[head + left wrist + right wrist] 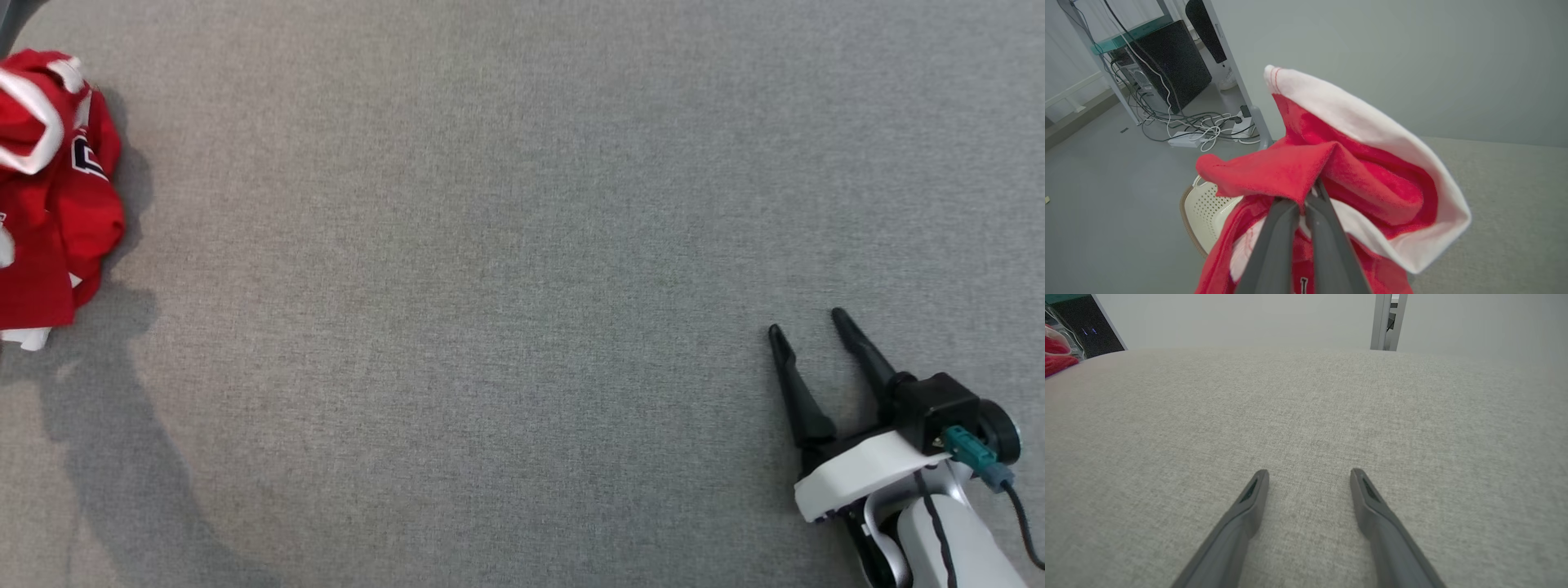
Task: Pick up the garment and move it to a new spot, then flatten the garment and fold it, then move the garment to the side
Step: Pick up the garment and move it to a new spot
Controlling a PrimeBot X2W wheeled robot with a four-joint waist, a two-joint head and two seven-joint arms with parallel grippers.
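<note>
The garment (53, 188) is red with white trim and dark lettering, bunched up at the far left edge of the grey table in the head view. In the left wrist view my left gripper (1308, 196) is shut, its two dark fingers pinching a red fold of the garment (1355, 163), whose white-edged part stands up above them. My right gripper (804, 322) rests low over the table at the lower right, open, nothing between its fingers (1257, 490). A sliver of the garment (1057, 355) shows at the far left of the right wrist view.
The grey fabric-covered table (506, 286) stretches wide between the garment and my right gripper. Beyond the table's left edge are a cream perforated basket (1208, 212) on the floor, a desk leg (1237, 77), a black computer case (1167, 61) and tangled cables (1204, 126).
</note>
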